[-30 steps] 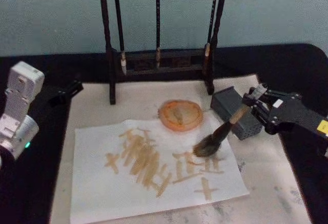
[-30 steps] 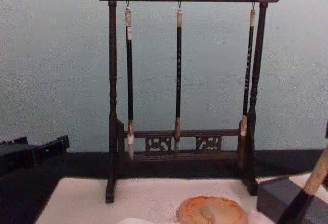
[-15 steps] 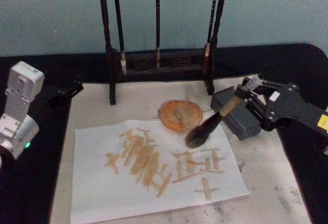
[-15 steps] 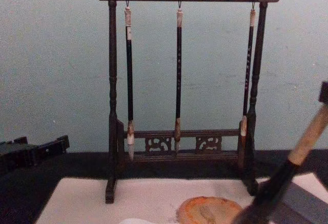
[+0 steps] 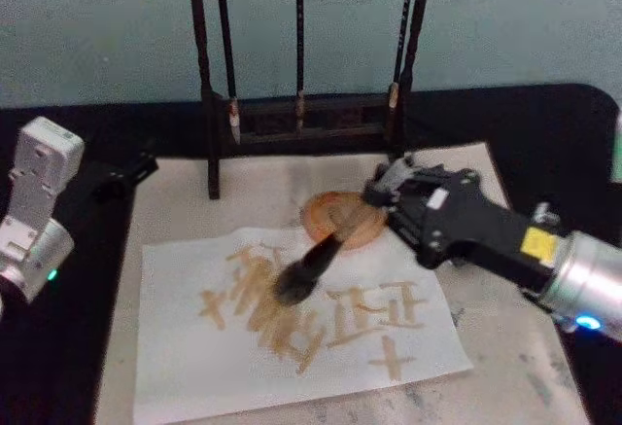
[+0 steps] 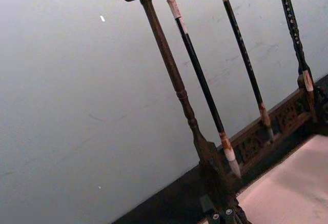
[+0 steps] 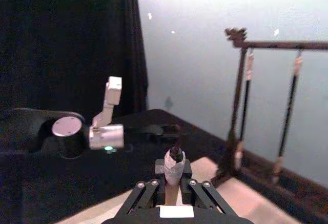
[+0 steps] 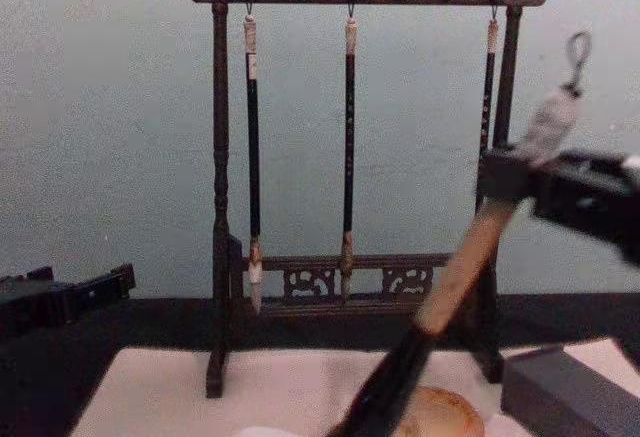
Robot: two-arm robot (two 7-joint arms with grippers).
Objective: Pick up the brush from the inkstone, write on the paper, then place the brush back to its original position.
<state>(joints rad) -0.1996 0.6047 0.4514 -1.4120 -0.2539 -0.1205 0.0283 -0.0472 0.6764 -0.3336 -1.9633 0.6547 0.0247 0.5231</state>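
Pale cloth (image 5: 505,347) covers the black table, with a blue-green wall far behind. The brush (image 5: 313,262) tilts over the paper (image 5: 194,347). Its bushy head is low over the brown marks in the middle. I cannot tell if it touches. The handle leans up to the right, over the inkstone (image 5: 328,213) just past the paper's far edge. My right gripper (image 5: 385,197) squeezes its fingers tight on the tan handle. To write well, I should press softly and move slowly. My left gripper (image 5: 121,176) rests far off left, by the brush rack (image 5: 301,119).
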